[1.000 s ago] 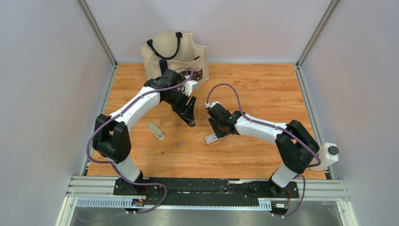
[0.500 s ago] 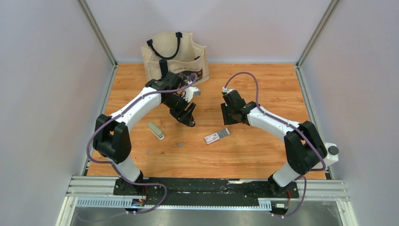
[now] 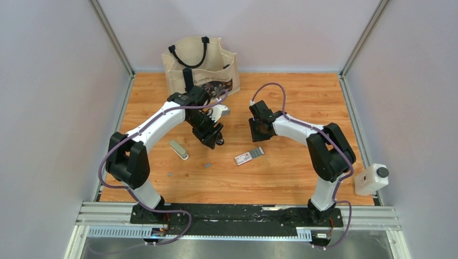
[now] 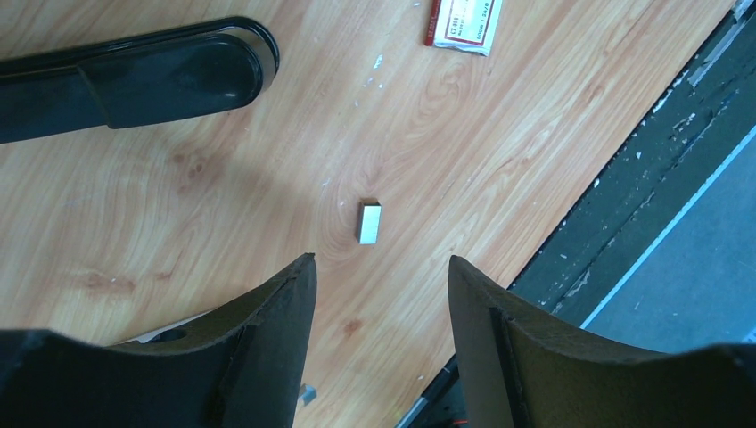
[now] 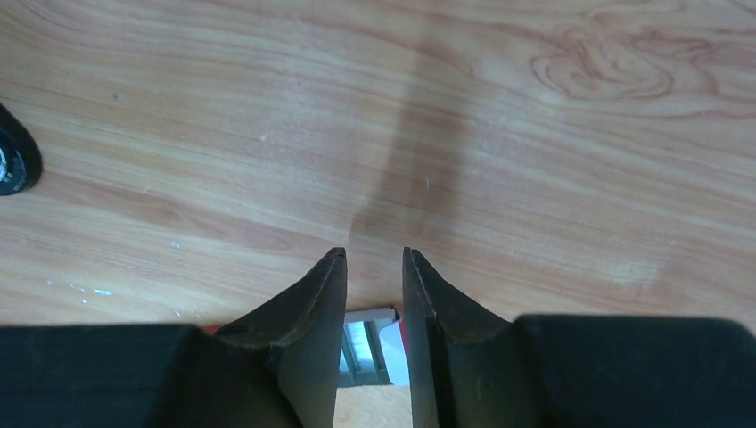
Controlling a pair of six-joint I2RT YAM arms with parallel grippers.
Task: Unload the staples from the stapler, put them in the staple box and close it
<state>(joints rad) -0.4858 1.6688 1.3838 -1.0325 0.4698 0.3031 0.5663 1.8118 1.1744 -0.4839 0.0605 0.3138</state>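
The stapler (image 3: 179, 149) lay on the tabletop (image 3: 291, 178) near loose staples (image 4: 369, 222), seemingly already unloaded, so the left gripper (image 4: 379, 267) hung with fingers apart and empty, and the right gripper (image 5: 373, 259) with fingers narrowly apart, holding nothing.

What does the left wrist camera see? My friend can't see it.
A small silvery staple strip lies on the wooden table, just beyond the open left end effector. A red-and-white packet sits at the top edge.
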